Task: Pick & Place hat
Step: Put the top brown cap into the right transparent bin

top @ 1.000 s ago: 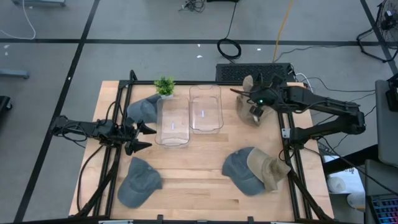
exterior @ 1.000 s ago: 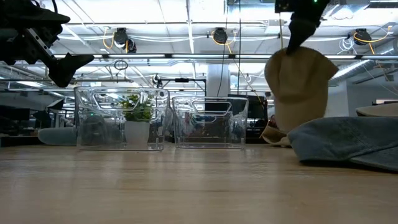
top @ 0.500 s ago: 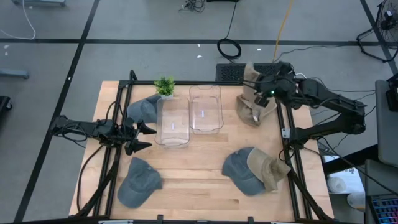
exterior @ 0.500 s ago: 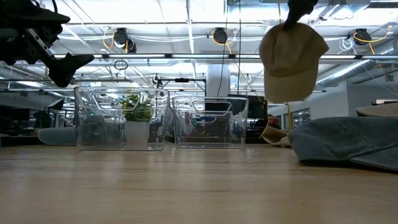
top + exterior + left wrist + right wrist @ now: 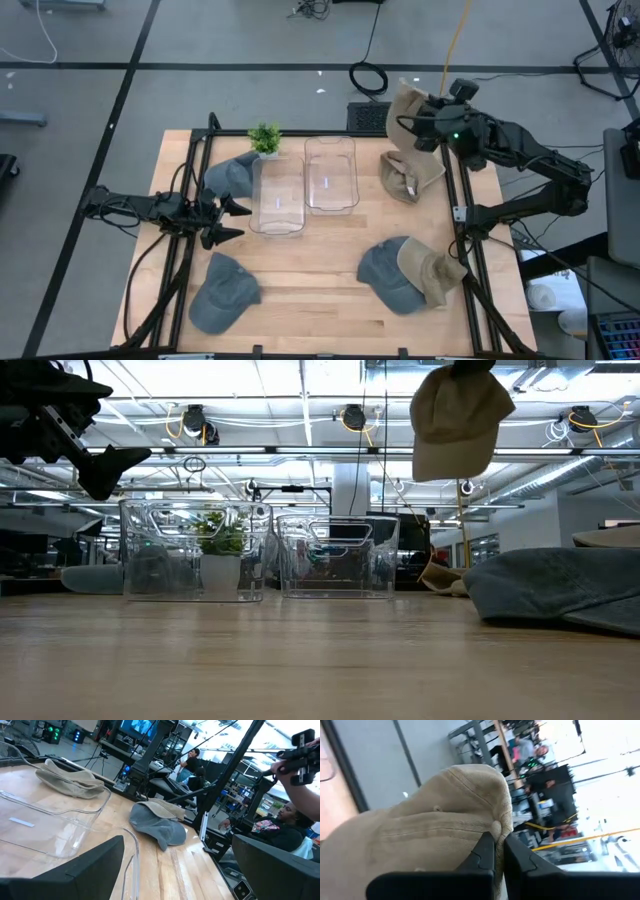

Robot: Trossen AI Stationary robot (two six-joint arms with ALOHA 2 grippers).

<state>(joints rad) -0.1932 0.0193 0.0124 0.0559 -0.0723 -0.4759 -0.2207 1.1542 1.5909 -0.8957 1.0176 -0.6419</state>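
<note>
Tan hat (image 5: 403, 107) now hangs clear of the tabletop, lifted above the far right corner; right gripper (image 5: 425, 126) clenched on its crown fabric, pinch plain in the right wrist view. A second ago the hat hung lower, just above a second tan hat (image 5: 404, 177) lying below; it has since risen and drifted past the far edge. Judgement: pick done, carry under way, likely toward the clear bins (image 5: 330, 175). Left gripper (image 5: 228, 220) waits near the left edge, fingers spread, unchanged.
</note>
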